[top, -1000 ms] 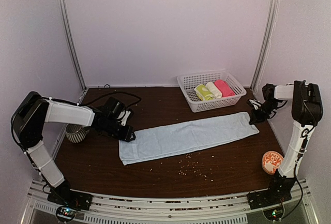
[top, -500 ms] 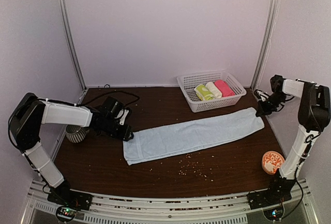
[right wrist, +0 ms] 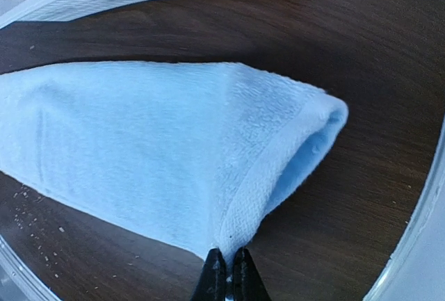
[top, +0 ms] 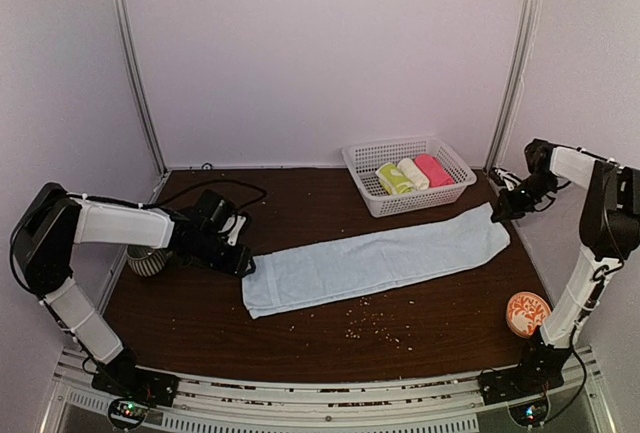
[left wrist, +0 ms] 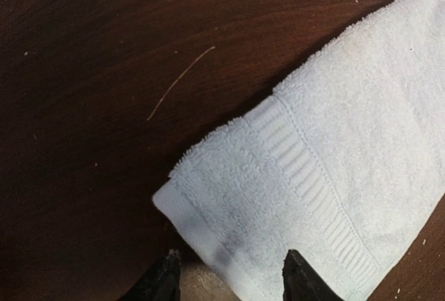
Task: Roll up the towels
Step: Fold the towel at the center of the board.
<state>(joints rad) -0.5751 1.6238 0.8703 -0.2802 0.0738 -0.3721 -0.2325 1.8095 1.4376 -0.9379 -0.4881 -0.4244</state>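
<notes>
Our right gripper point(right wrist: 227, 265) clamped on blue towel point(top: 370, 263) corner; our left gripper point(left wrist: 229, 273) jaws apart, straddling opposite corner.

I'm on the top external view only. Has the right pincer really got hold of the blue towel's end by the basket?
Observer: Yes. The right wrist view shows the right pincer shut on the hem of the blue towel.
Operator: Is that end lying flat?
Observer: No. Beside the pinch the hemmed end bulges into a rounded, open fold.
Operator: And the other side?
Observer: The left pincer is open. The towel's corner lies between its fingers, unpinched, flat on the table.
</notes>
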